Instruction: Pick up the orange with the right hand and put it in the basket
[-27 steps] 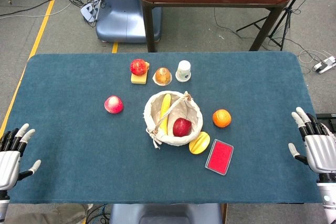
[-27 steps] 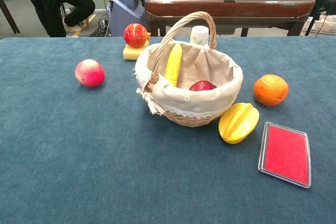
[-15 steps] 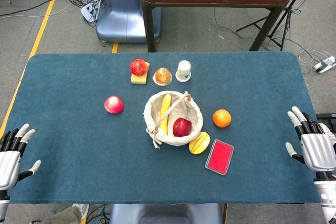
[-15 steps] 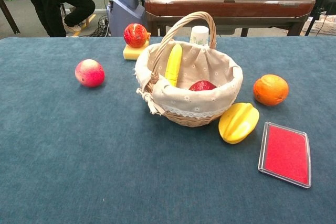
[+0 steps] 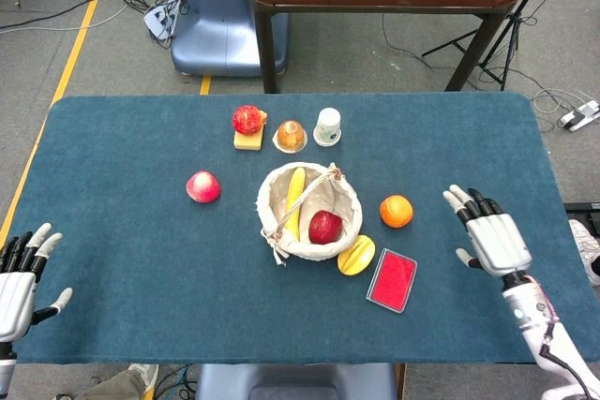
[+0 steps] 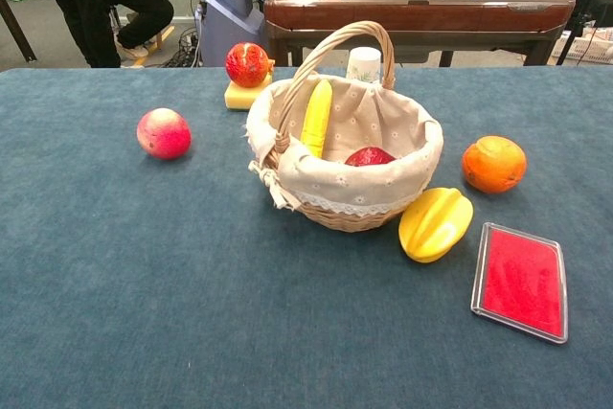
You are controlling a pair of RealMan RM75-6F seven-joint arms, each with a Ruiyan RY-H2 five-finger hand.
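The orange [image 5: 396,211] [image 6: 493,163] lies on the blue table just right of the wicker basket [image 5: 277,193] [image 6: 412,176]. A yellow corn cob and a dark red apple lie inside the basket's cloth lining. My right hand [image 5: 489,234] hovers open, palm down, over the table to the right of the orange, about a hand's width away. At the near left corner my left hand [image 5: 21,273] stays open. Neither hand shows in the chest view.
A yellow starfruit [image 5: 356,255] and a red flat case [image 5: 392,279] lie in front of the orange. A pink peach [image 5: 202,186] sits left of the basket. Behind it stand a red fruit on a yellow block [image 5: 248,125], a jelly cup [image 5: 291,136] and a white cup [image 5: 327,125].
My right hand has moved left from the table's right edge towards the orange. The left hand and all objects have stayed put.
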